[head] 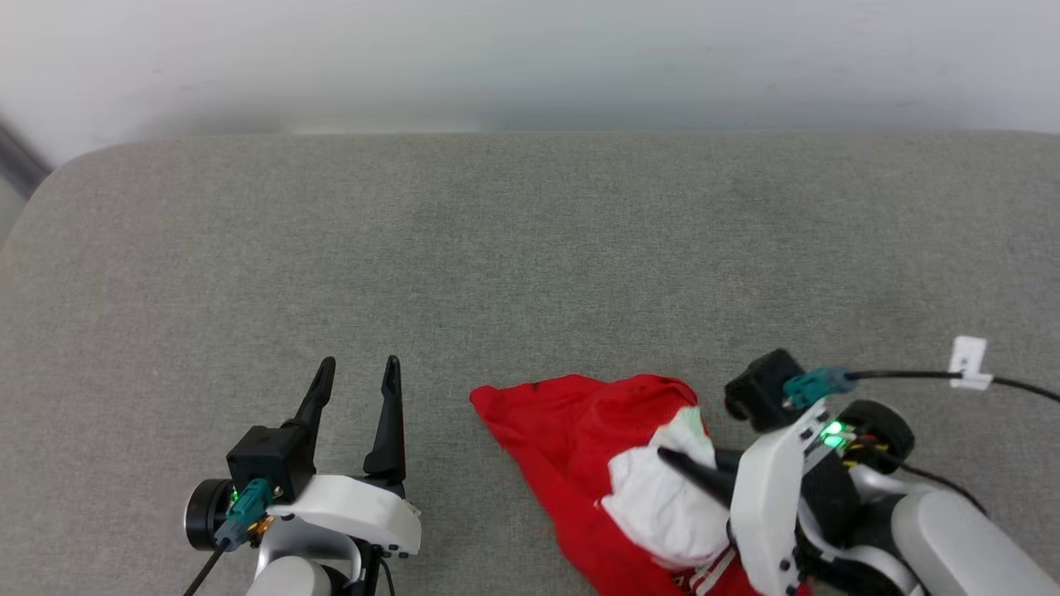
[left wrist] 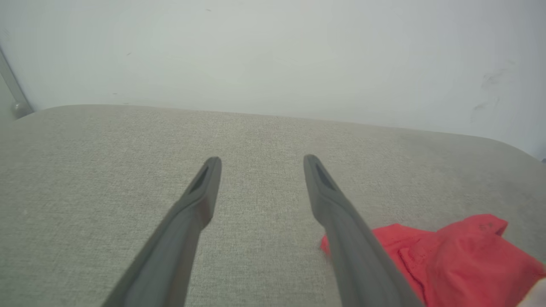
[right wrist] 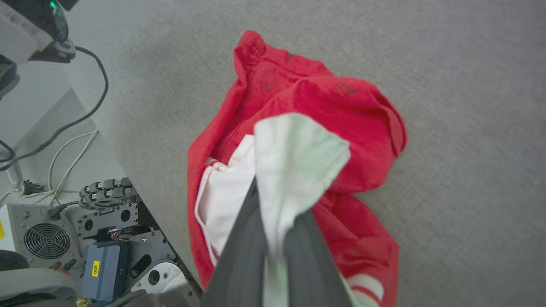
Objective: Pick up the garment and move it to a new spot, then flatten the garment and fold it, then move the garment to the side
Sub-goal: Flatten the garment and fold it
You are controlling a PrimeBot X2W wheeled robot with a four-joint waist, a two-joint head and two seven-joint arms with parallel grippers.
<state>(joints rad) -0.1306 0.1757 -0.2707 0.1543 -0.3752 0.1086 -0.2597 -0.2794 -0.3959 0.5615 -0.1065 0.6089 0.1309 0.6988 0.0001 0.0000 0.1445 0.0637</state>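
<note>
The garment [head: 571, 439], a bright red T-shirt with white sleeves, lies crumpled near the front edge of the grey padded surface, right of centre. My right gripper [head: 675, 461] is shut on a white sleeve [right wrist: 294, 166] of it; in the right wrist view the sleeve bunches up between the dark fingers [right wrist: 243, 251] while the red body [right wrist: 324, 106] hangs below. My left gripper [head: 358, 374] stands open and empty to the left of the garment, fingers pointing away from me. The left wrist view shows the garment's red edge [left wrist: 452, 256] beside its right finger [left wrist: 341, 226].
The grey padded surface [head: 530, 248] stretches wide toward a pale wall. A black cable with a white tag [head: 967, 362] runs over the right side. Past the surface's front edge, the right wrist view shows the robot's base [right wrist: 106, 238] and floor cables [right wrist: 72, 123].
</note>
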